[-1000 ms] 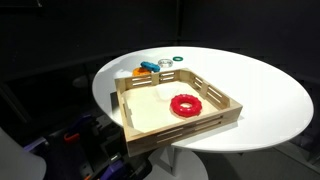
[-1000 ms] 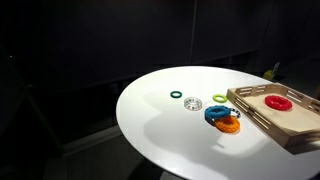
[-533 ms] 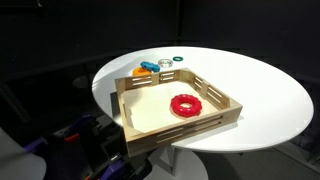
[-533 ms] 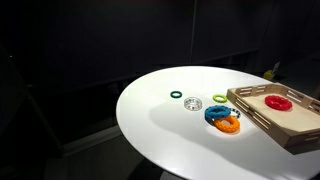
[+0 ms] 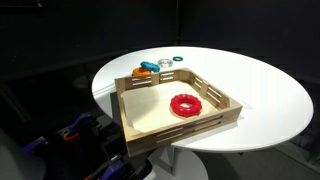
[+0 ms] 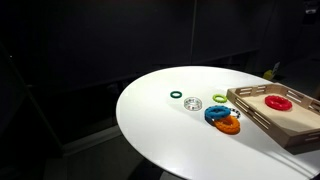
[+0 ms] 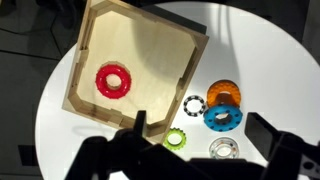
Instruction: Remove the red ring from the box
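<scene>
The red ring point(image 5: 185, 104) lies flat on the bottom of the box point(image 5: 186, 128), a shallow light-wood tray on the round white table. Both also show in an exterior view, the ring point(image 6: 278, 102) in the box point(image 6: 262, 116) at the table's edge. In the wrist view the red ring point(image 7: 113, 80) lies in the left part of the box point(image 7: 150, 45). My gripper point(image 7: 205, 135) is open and empty. It hovers high above the table, over the loose rings beside the box, apart from the red ring.
Beside the box lie a blue ring point(image 7: 222, 117), an orange ring point(image 7: 223, 94), a green ring point(image 7: 176, 138), a clear ring point(image 7: 223, 149) and a black-and-white ring point(image 7: 194, 105). The white table point(image 6: 170, 130) has bare surface around them. The surroundings are dark.
The light on the robot's dark parts at the lower left of an exterior view has changed slightly. The red ring, the box and the loose rings have not moved.
</scene>
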Controlling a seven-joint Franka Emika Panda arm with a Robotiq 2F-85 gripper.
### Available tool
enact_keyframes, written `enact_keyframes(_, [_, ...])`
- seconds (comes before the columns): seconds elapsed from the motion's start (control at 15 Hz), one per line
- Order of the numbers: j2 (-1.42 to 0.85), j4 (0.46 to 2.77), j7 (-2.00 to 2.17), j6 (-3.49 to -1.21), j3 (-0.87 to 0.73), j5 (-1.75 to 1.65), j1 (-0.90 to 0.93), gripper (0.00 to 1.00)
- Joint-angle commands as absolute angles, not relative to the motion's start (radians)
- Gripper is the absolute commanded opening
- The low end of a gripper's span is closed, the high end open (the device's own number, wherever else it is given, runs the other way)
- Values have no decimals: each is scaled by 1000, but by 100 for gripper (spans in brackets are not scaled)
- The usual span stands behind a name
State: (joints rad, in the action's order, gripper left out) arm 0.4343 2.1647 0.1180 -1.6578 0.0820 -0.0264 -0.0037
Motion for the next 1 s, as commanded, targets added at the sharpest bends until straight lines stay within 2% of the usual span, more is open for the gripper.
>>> enact_keyframes(0.0, [443,2208,172,-1740,63,-85,-34,100])
enact_keyframes(0.67, [393,2334,165,-1876,-41,-55,-84,100])
enact_keyframes(0.93, [388,2327,187,-1857,-26,-80,-81,100])
